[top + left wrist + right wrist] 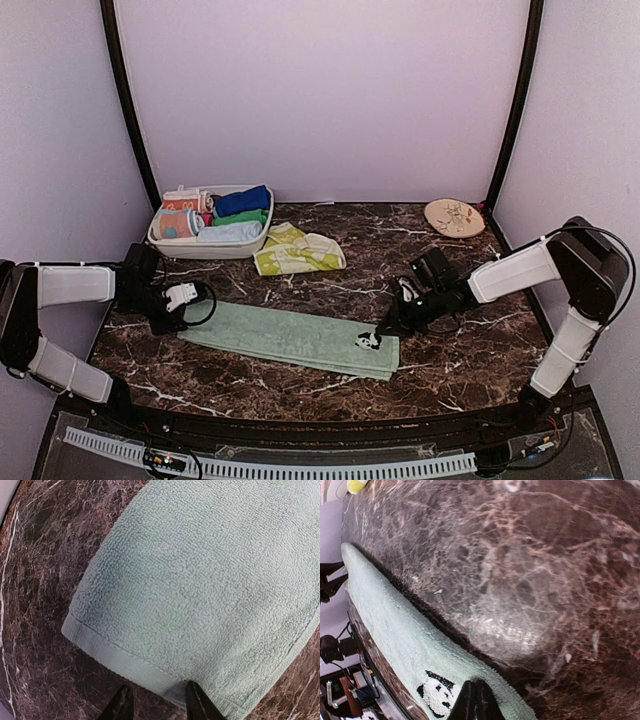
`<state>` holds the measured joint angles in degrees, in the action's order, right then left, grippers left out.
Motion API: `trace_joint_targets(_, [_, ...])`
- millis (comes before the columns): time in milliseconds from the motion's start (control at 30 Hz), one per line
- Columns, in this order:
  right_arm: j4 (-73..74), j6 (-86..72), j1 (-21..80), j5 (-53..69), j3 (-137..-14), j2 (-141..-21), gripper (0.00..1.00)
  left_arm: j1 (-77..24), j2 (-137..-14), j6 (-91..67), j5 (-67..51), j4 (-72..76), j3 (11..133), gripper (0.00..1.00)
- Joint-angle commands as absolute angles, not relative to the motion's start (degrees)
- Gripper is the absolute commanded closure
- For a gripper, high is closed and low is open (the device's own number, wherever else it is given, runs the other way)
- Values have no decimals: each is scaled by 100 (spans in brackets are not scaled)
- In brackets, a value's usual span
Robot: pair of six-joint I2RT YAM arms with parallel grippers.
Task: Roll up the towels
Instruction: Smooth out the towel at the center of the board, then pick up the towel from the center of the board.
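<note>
Dark marble table (pixel 470 365), pale lilac walls (pixel 320 100). 1 mint towel (pixel 290 338) flat, front-centre; 1 yellow-green towel (pixel 297 250), 1 tub (pixel 205 249), 1 plate (pixel 454 217) behind. L gripper (pixel 156 702) jaws apart at towel's left hem; R gripper (pixel 475 700) closed tight by panda patch (pixel 436 700).

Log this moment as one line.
mint towel flat, unrolled | left gripper open at its left hem | right gripper shut at its right end

Mint towel (pixel 290 338) — folded long, lying flat, unrolled.
</note>
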<state>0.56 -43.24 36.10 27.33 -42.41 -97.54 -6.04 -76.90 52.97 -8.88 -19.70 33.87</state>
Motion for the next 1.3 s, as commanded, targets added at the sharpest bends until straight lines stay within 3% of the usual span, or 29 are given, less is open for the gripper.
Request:
trace_joint_targets(0, [487, -3709, 3586, 2502, -4387, -9851, 89, -581, -7891, 5365, -652, -2038, 3160, 63])
trace_joint_targets(233, [1891, -2827, 3553, 2067, -5022, -9024, 59, -586, -7699, 5337, -845, -2367, 3288, 63])
trace_joint_targets(367, [2666, -2427, 3543, 1234, -5167, -8798, 53, -581, -7695, 5346, -780, -2340, 3241, 63])
trace_joint_targets(900, [1942, -2495, 3574, 1829, -4700, -9088, 61, -579, -7758, 5362, -758, -2323, 3288, 63])
trace_joint_targets(1167, [1711, -2623, 3675, 2324, -4712, -9291, 73, -580, -7783, 5350, -713, -2270, 3203, 63])
trace_joint_targets(1267, [1685, -2632, 3681, 2517, -4745, -9281, 83, -583, -7787, 5357, -720, -2264, 3164, 63])
